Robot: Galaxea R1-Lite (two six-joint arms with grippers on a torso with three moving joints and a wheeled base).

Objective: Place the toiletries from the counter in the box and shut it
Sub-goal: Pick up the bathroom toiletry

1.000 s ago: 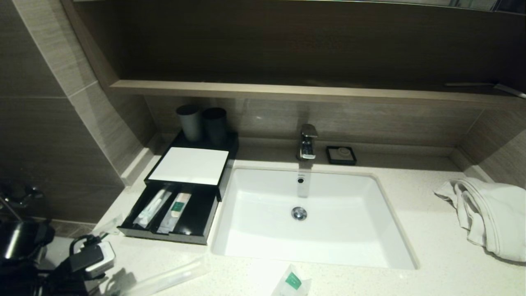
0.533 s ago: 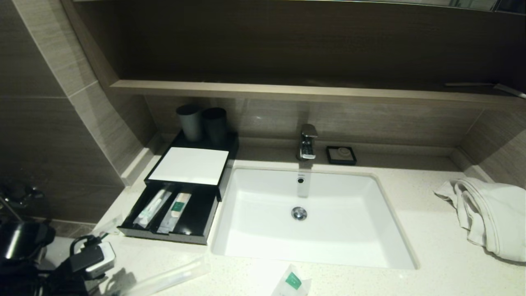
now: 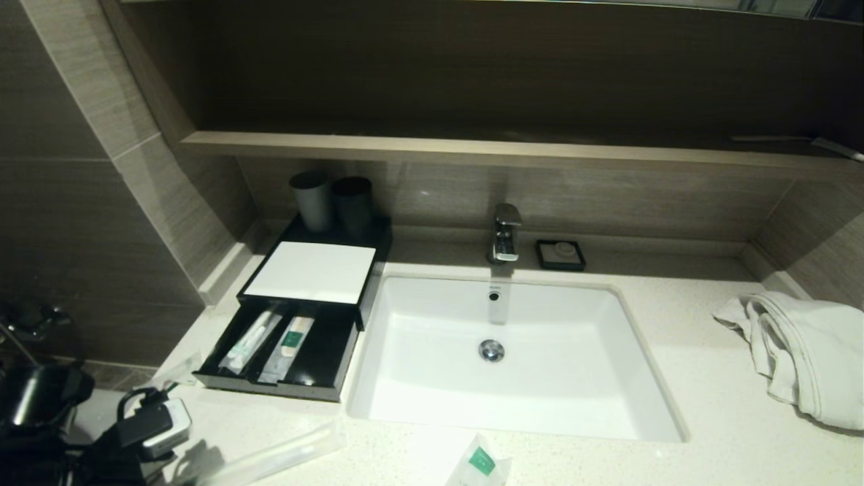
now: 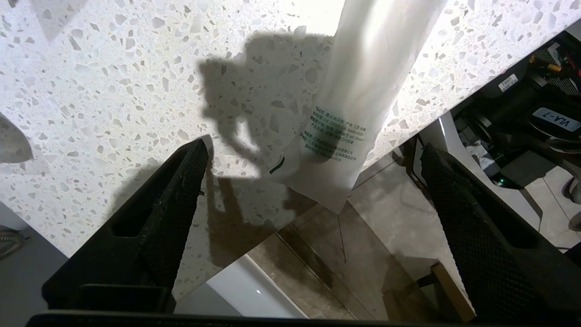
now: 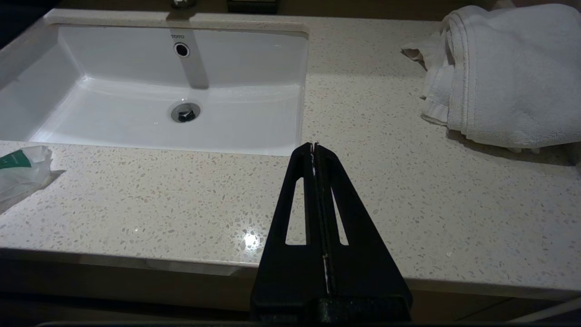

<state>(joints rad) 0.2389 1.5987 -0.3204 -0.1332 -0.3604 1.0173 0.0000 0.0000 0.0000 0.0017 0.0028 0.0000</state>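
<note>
The black box [image 3: 314,270] with a white top stands left of the sink, and its drawer [image 3: 283,351] is pulled out. Two packets [image 3: 253,341] [image 3: 290,344] lie in the drawer. A long clear toothbrush pack [image 3: 273,457] lies on the counter [image 3: 709,405] at the front left, with one end past the counter edge [image 4: 349,150]. My left gripper [image 4: 314,145] is open, with that end between its fingers. A sachet with a green mark [image 3: 480,463] lies in front of the sink; it also shows in the right wrist view [image 5: 18,168]. My right gripper [image 5: 314,146] is shut and empty above the counter's front edge.
The white sink [image 3: 513,418] fills the middle of the counter, with the tap [image 3: 505,233] and a small black soap dish [image 3: 560,254] behind it. Two dark cups [image 3: 332,199] stand on the back of the box. A white towel [image 3: 800,351] lies at the right. My left arm [image 3: 145,425] is at the lower left.
My left arm has shifted very slightly. Nothing else has moved.
</note>
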